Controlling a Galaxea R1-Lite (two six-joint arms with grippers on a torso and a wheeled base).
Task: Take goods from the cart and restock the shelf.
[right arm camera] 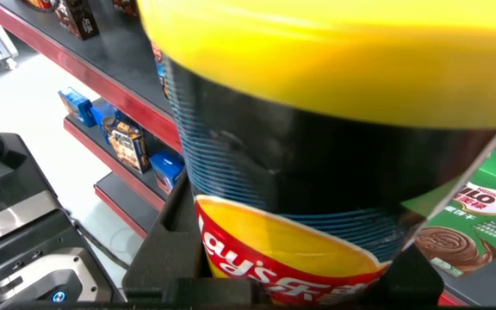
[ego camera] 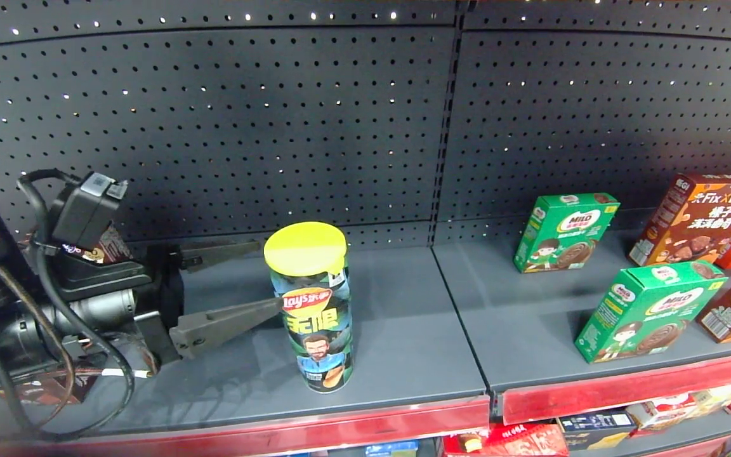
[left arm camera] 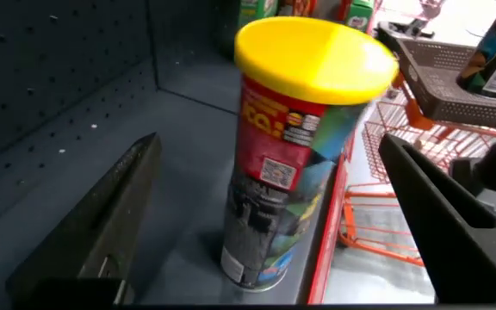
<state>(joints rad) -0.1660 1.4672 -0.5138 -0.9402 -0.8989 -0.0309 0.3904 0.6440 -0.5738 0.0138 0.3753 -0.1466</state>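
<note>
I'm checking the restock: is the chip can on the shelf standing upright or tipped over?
Upright. The chip can stands on its base on the shelf, yellow lid on top, left gripper open around it.

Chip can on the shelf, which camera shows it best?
Head view: the chip can stands whole and upright on the shelf. Left wrist view shows it nearer, lid foremost. Right wrist view shows a second can instead.

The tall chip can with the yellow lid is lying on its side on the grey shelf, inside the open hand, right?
No. The tall chip can with the yellow lid stands upright on the grey shelf inside the open left hand; the head view shows it.
</note>
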